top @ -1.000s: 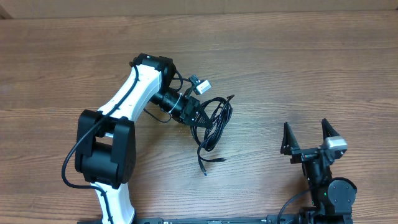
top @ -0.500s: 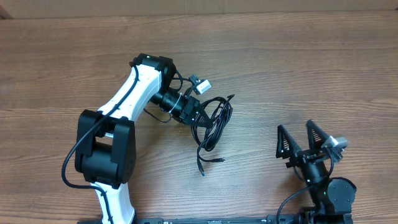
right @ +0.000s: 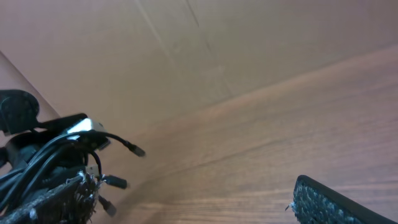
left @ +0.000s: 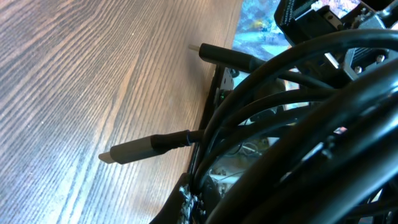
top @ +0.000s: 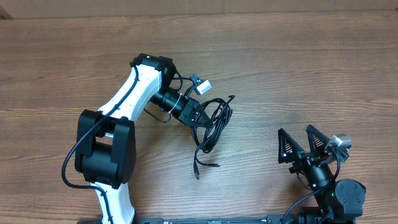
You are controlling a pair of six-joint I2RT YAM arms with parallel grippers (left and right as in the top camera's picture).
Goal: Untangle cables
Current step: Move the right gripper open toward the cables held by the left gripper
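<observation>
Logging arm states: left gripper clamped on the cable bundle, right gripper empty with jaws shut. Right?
Not quite: the overhead view shows the right gripper empty but with jaws wide open. The left gripper is indeed clamped on the cables.

Black cables (left: 311,118) are showing a smooth, glossy plastic sheath against the matt wood-grain table (top: 298,62), the arm (top: 127,93) wearing a smooth white plastic shell.

A robotics lab: 2 arms (top: 124,106) mounted at a wood-grain table (top: 298,56).
</observation>
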